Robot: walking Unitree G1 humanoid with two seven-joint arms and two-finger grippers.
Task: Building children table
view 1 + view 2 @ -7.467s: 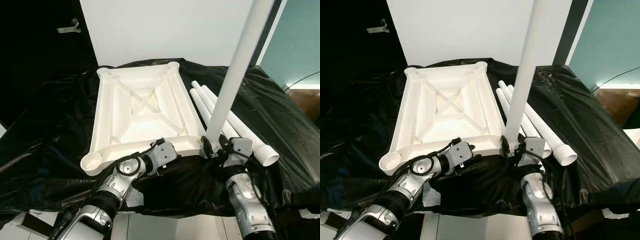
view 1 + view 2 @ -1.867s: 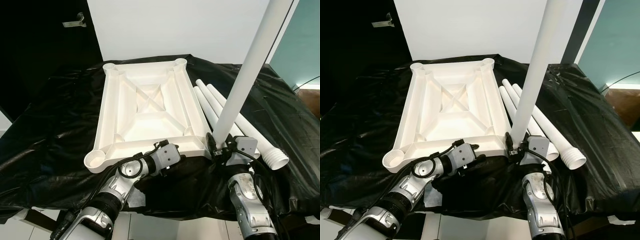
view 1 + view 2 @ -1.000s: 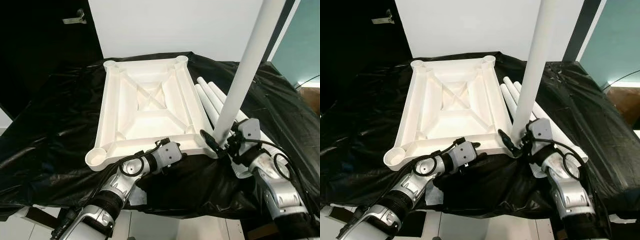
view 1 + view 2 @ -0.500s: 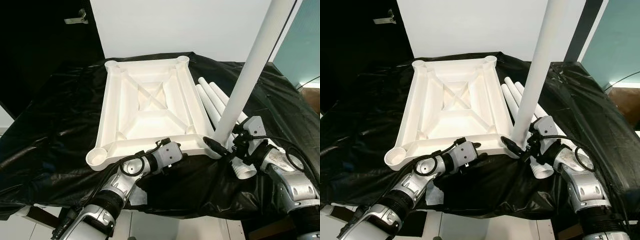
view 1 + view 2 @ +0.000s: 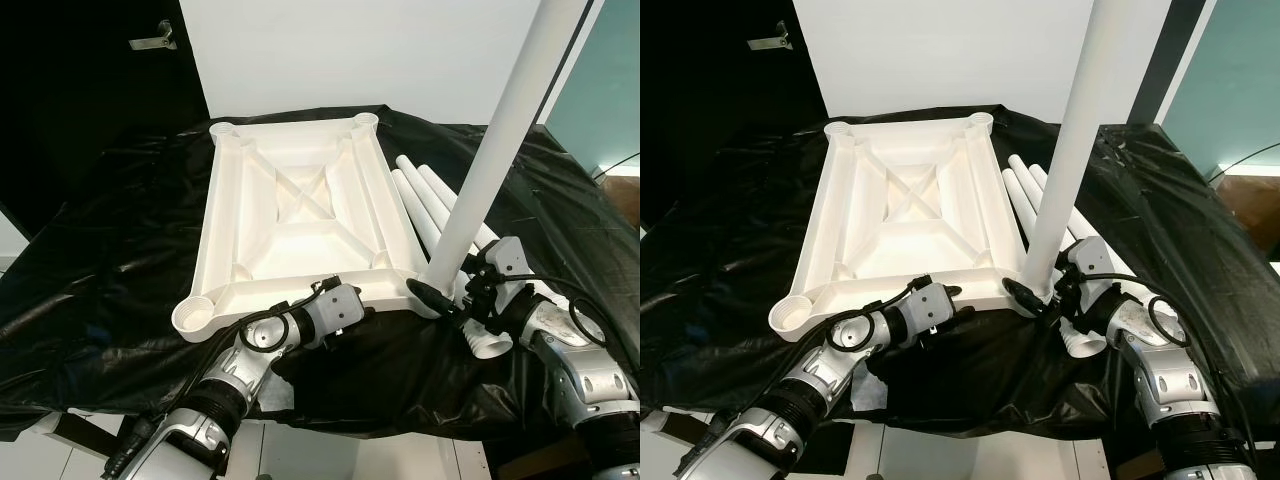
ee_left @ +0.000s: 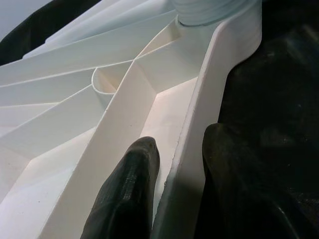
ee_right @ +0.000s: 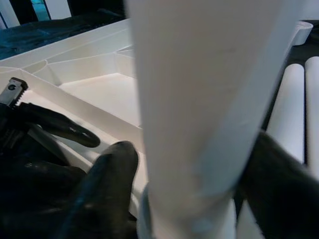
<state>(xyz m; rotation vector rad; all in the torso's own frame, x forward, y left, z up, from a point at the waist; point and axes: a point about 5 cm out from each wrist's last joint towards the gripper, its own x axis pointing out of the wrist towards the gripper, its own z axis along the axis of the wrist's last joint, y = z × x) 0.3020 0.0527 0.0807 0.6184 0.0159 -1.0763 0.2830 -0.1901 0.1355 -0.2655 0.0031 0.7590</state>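
Plastic like this looks light, stiff and slick: the tabletop (image 5: 300, 215) lies upside down on the black-draped table (image 5: 110, 260), left claw (image 6: 172, 191) pinching its near rim. Right claw (image 5: 1048, 290) grips the upright leg (image 5: 480, 190) low by its corner socket, the best hold against tipping.

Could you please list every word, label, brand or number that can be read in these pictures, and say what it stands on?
There are none. The white table top, the upright leg and the spare legs are plain, with no print or moulded lettering legible. The black sheet and the white wall panel bear no text either. The left gripper and right gripper carry no marking that can be read.
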